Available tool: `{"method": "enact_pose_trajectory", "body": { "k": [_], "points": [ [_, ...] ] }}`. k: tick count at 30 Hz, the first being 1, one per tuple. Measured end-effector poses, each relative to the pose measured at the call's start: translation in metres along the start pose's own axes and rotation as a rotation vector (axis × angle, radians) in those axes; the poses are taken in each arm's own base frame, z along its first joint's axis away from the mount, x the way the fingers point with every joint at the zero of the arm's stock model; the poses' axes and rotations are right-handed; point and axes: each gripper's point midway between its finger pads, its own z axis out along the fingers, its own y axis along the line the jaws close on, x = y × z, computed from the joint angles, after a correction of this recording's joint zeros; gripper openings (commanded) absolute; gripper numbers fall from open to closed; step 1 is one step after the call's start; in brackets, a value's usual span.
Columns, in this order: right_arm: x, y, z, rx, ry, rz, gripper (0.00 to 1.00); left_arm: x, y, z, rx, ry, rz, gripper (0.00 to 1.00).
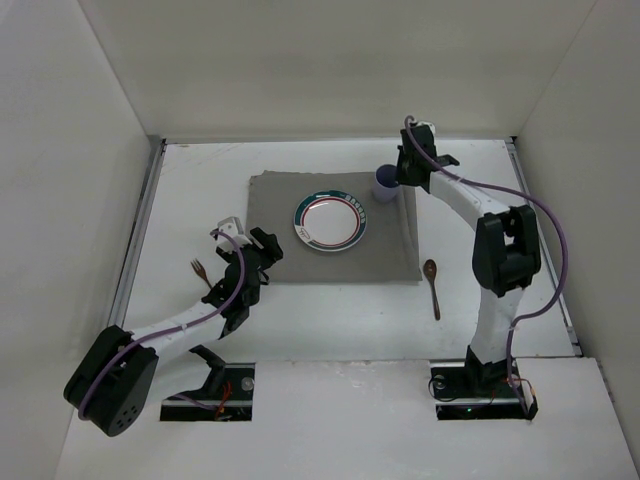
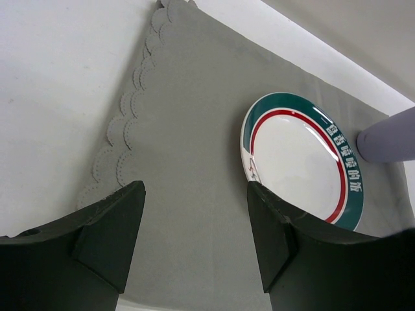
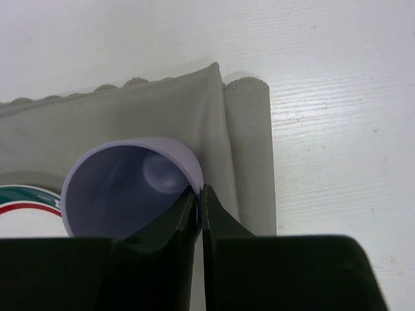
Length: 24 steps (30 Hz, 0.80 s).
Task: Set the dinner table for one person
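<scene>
Clamping the cup (image 3: 130,188) is the right hand (image 3: 200,194), left hand (image 2: 194,191) apart; plate (image 2: 295,165) lettering looks Chinese.

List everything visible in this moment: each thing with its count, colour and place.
dinner table: 1, white, under everything else.
mat: 1, grey cloth, on the middle of the table, its right edge folded over.
plate: 1, white with a green and red rim, on the middle of the mat.
cup: 1, lilac, at the mat's far right corner, beside the plate.
fork: 1, brown, on the table left of the mat.
spoon: 1, brown, on the table right of the mat.
left gripper: 1, black, open, over the mat's left part.
right gripper: 1, black, shut on the cup's rim.
</scene>
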Motion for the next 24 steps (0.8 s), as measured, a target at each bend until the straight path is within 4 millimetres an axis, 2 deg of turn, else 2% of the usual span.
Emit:
{"method": "enact_pose_trajectory", "body": {
  "k": [6,13,16,19,22,23,24],
  "points": [
    [-0.008,0.001,-0.001,0.003,-0.013,0.002,0.48,-0.001,0.001,0.001,-0.003,-0.001,-0.002,0.62],
    [-0.019,0.003,-0.004,0.003,-0.041,0.009,0.59,-0.001,0.002,0.001,-0.005,-0.001,-0.004,0.62],
    [-0.024,0.001,-0.011,0.004,-0.058,0.016,0.66,-0.001,0.002,0.001,-0.003,0.001,-0.006,0.62],
    [-0.031,-0.002,-0.034,-0.008,-0.092,0.03,0.72,0.0,0.002,0.002,-0.004,0.004,-0.006,0.62],
    [-0.035,-0.008,-0.074,-0.03,-0.157,0.063,0.72,0.001,0.002,0.002,-0.001,0.007,-0.008,0.62],
    [-0.034,-0.012,-0.09,-0.037,-0.186,0.084,0.7,0.001,0.001,0.002,0.0,0.008,-0.009,0.62],
    [-0.033,-0.015,-0.105,-0.042,-0.214,0.108,0.63,0.002,0.001,0.002,0.0,0.01,-0.01,0.62]
  ]
}}
